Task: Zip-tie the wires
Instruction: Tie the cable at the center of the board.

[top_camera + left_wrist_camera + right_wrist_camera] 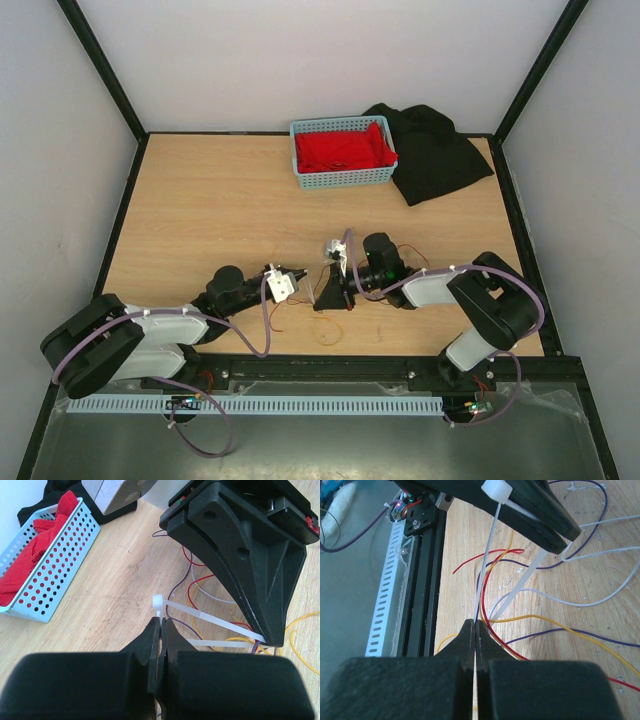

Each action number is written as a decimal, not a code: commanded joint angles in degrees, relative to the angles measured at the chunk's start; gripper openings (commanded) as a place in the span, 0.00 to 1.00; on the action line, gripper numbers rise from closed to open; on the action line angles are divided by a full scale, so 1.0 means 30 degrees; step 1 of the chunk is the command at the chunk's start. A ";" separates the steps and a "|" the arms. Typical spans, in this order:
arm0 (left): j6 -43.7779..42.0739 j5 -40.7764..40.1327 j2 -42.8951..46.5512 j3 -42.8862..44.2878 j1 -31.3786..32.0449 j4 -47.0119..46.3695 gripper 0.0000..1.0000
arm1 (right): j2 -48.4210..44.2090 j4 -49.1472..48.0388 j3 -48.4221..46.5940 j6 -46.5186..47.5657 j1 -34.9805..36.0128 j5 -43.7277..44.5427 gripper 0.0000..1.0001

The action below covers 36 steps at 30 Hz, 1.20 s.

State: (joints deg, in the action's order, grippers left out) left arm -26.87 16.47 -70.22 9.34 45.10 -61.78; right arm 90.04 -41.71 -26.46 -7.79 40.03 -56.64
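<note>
The zip tie (215, 622) is a whitish strip stretched between my two grippers. My left gripper (161, 622) is shut on it just below its square head (158, 600). My right gripper (475, 625) is shut on the strip farther along. A second length of the strip (520, 584) runs back from the right jaws toward the left gripper's fingers (530, 500). The thin red, yellow, purple and white wires (546, 618) lie curled on the table under and around the strip, and also show in the left wrist view (192, 587). In the top view the grippers meet near the front middle (315, 285).
A light blue basket (343, 178) with a red cloth stands at the back centre, and a black cloth (435, 150) lies beside it on the right. A black rail with a slotted strip (420, 580) runs along the table's front edge. A loose yellow wire loop (327, 332) lies near it.
</note>
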 commanded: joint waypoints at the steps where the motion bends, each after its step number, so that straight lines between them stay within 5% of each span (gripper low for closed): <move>1: -0.0629 -0.1055 0.0428 0.0137 -0.0059 -0.1509 0.00 | 0.0396 0.1339 0.0061 0.0136 0.0054 -0.1363 0.00; 36: -0.2035 -0.1704 0.0177 -0.0177 0.0767 -0.1469 0.00 | 0.0293 0.1278 -0.0276 -0.0633 -0.0420 -0.2056 0.00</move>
State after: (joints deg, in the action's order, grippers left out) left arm -30.68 14.28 -70.63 9.13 47.24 -61.82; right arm 90.54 -40.75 -26.85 -8.58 38.98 -58.65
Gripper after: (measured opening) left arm 0.002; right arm 0.011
